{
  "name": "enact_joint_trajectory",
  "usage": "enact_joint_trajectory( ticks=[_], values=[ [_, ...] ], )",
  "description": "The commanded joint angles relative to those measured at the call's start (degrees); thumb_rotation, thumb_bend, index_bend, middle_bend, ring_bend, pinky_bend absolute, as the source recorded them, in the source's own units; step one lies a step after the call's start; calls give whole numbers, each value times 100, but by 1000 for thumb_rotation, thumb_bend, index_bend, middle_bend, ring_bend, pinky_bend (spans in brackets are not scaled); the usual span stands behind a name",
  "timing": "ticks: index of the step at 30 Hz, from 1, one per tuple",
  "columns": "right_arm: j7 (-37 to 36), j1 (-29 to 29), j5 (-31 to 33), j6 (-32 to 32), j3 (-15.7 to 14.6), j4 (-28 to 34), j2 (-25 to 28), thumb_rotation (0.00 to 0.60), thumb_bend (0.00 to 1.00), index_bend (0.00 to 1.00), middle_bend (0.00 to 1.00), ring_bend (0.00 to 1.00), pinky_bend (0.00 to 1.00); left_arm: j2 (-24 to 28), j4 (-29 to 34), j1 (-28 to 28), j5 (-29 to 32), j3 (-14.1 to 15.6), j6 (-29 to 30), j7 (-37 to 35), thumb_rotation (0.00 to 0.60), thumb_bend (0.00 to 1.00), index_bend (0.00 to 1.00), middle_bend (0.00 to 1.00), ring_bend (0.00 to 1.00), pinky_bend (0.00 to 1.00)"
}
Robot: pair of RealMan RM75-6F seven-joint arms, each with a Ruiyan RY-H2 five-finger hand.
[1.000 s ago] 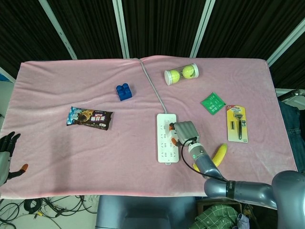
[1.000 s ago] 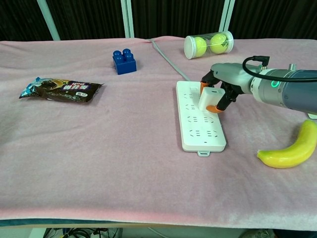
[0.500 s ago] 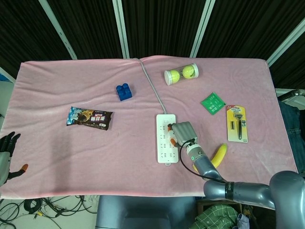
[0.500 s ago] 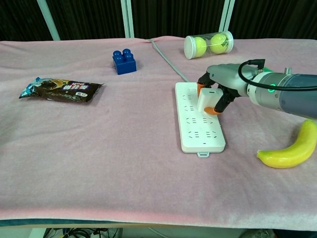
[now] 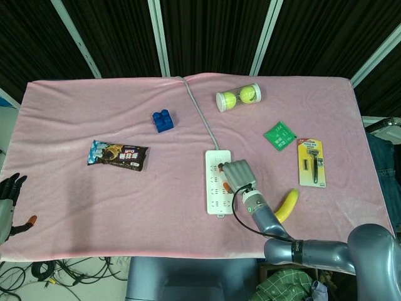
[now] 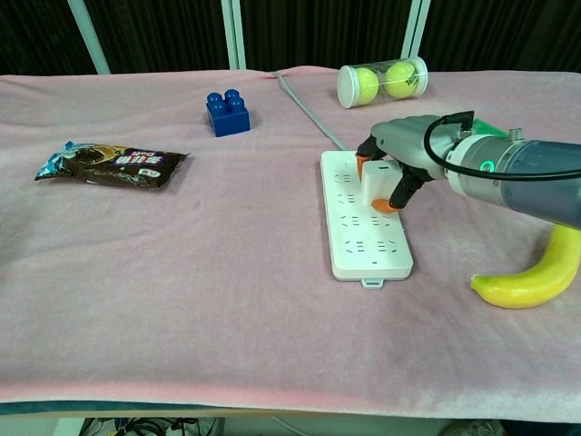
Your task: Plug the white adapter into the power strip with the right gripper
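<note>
**Adapter over the strip, not yet shown seated**

The right hand (image 6: 392, 156) gripped the white adapter (image 6: 376, 181) between orange-tipped fingers (image 6: 388, 205), holding it upright over the upper half of the white power strip (image 6: 365, 243). From the chest view the adapter's base met or nearly met the strip's face; whether its prongs had entered a socket could not be told. My reading was that pickup and carry were done, and that alignment, the push home and the release were left.

The left hand (image 5: 9, 199) lay at the table's 8 o'clock edge, holding nothing, fingers apart.

The strip sat near centre, its grey cord (image 5: 199, 110) running toward 12 o'clock. A banana (image 6: 536, 272) lay at the strip's 4 o'clock. Writing was scarce: the snack wrapper (image 6: 113, 164) at 9 o'clock bore lettering too small to read, as did the green packet (image 5: 280, 135) and the yellow razor card (image 5: 311, 162) at 3 o'clock. The tennis-ball tube (image 6: 382, 81) showed small dark lettering; the blue brick (image 6: 228, 113) showed no text.
</note>
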State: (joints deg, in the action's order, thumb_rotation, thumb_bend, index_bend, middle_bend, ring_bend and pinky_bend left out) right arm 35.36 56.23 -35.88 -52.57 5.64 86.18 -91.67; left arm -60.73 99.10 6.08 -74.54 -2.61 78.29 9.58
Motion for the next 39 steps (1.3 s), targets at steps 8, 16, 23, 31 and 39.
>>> enact_joint_trajectory(
  ticks=[8,16,23,31,39],
  values=[
    [42,57,609,251,49,320,315,600,293,273,325,493,422,0,13,-2,16,3,0,27,600,244,0,0,0,0],
    [-230,-31,503,128,172,755,693,600,143,92,30,263,310,-1,17,1,37,2,-7,52,600,244,0,0,0,0],
    [-563,-348,92,-359,295,1357,1328,600,135,82,21,242,264,0,19,-3,33,0,6,45,600,245,0,0,0,0],
    [-1383,-1475,-854,-1214,69,2445,3062,600,135,81,28,242,251,-17,13,-12,5,1,48,72,600,245,0,0,0,0],
    [-1504,-2662,-2693,-2619,-734,2207,3020,600,134,81,50,242,251,-49,4,-38,-68,-5,149,66,600,245,0,0,0,0]
  ],
)
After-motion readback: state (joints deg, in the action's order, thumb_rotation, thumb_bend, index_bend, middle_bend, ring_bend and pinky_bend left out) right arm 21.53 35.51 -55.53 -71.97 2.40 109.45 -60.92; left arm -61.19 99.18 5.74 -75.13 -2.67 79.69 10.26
